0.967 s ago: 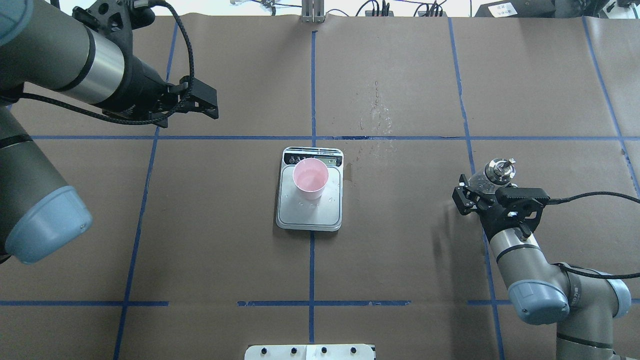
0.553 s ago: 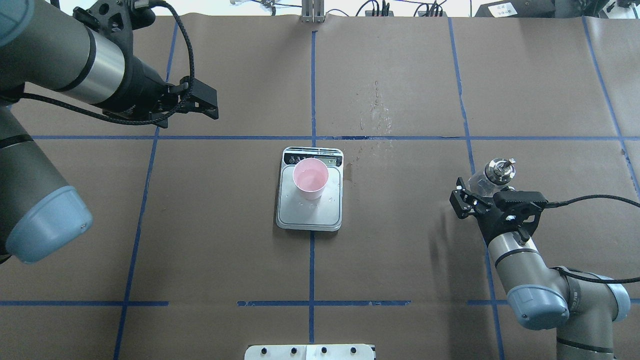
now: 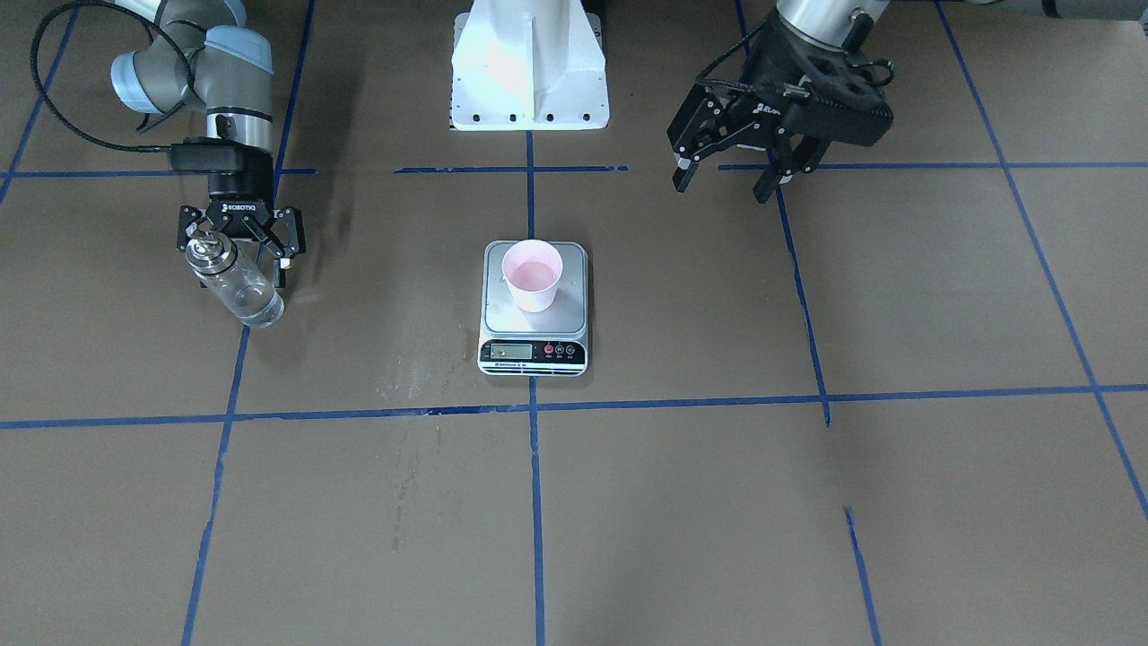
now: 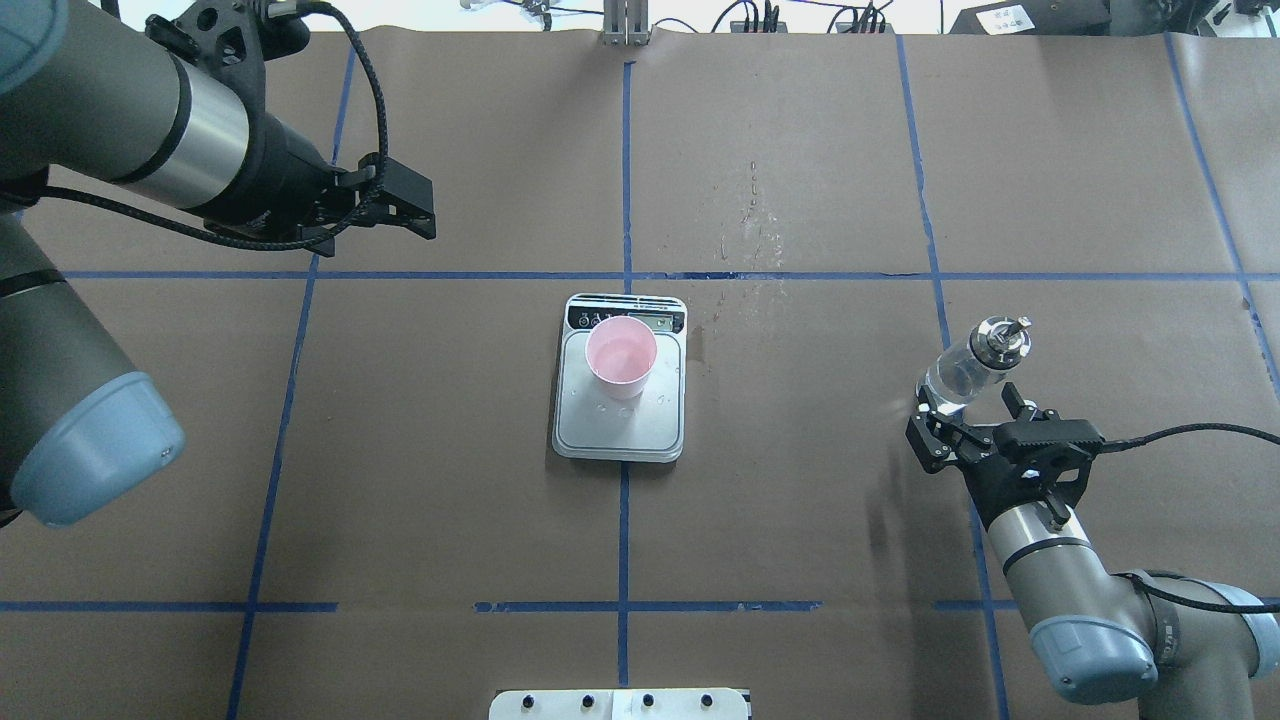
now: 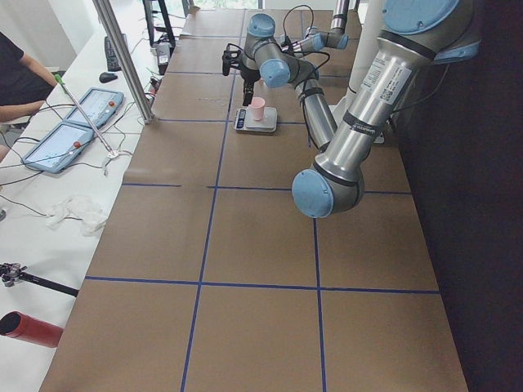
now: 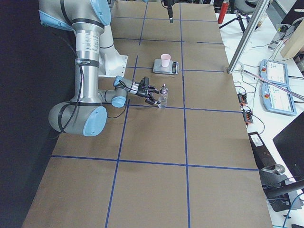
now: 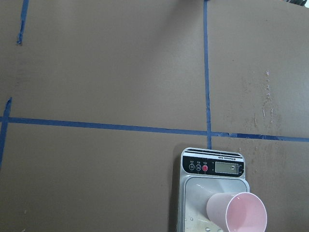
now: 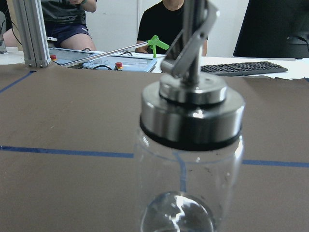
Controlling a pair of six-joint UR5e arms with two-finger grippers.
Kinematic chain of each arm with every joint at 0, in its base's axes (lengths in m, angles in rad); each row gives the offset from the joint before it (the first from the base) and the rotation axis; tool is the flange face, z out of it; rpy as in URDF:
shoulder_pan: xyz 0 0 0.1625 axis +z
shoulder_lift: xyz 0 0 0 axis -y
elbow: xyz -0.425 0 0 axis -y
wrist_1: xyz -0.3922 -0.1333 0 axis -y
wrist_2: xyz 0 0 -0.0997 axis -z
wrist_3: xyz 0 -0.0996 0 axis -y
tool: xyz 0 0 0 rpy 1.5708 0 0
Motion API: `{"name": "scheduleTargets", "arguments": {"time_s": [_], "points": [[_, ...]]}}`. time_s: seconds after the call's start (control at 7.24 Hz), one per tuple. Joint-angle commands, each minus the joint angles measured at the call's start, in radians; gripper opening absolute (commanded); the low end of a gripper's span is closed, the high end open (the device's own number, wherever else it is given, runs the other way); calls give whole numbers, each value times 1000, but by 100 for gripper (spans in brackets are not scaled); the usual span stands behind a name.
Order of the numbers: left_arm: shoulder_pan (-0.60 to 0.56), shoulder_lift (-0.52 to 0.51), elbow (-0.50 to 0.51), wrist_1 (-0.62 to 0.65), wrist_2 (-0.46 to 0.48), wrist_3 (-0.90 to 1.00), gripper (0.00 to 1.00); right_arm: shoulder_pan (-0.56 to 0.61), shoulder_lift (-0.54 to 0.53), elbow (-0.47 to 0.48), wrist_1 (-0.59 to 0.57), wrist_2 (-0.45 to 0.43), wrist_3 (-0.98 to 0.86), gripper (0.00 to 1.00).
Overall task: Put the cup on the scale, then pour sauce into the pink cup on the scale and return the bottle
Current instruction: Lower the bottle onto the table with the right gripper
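Hanging spread and empty far left, the left gripper (image 4: 418, 208) sits well apart from the cup (image 4: 621, 357) on the scale (image 4: 620, 435) at centre. Rightward, the bottle (image 4: 962, 372) stands upright on the worktop (image 4: 800, 520) just ahead of the right gripper (image 4: 964, 408), released and far nearer it.

Bottle (image 8: 188, 193): clear glossy glass; cap (image 8: 192, 113): polished, mirror-bright metal. Cup (image 4: 621, 358): smooth matt pink plastic. Scale (image 3: 574, 314): satin silver-grey metal plate (image 4: 620, 425), black plastic front strip (image 3: 534, 352). Bench (image 4: 800, 520): matt brown paper, blue tape lines (image 4: 623, 520).
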Motion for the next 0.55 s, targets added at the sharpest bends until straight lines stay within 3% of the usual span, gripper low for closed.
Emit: {"name": "scheduleTargets", "arguments": {"time_s": [0.0, 0.41], "points": [[-1, 2, -2, 0, 0, 0, 100, -54, -59, 44, 5, -26, 8, 100], [-1, 5, -8, 1, 0, 0, 100, -175, -152, 73, 37, -88, 40, 100]]}}
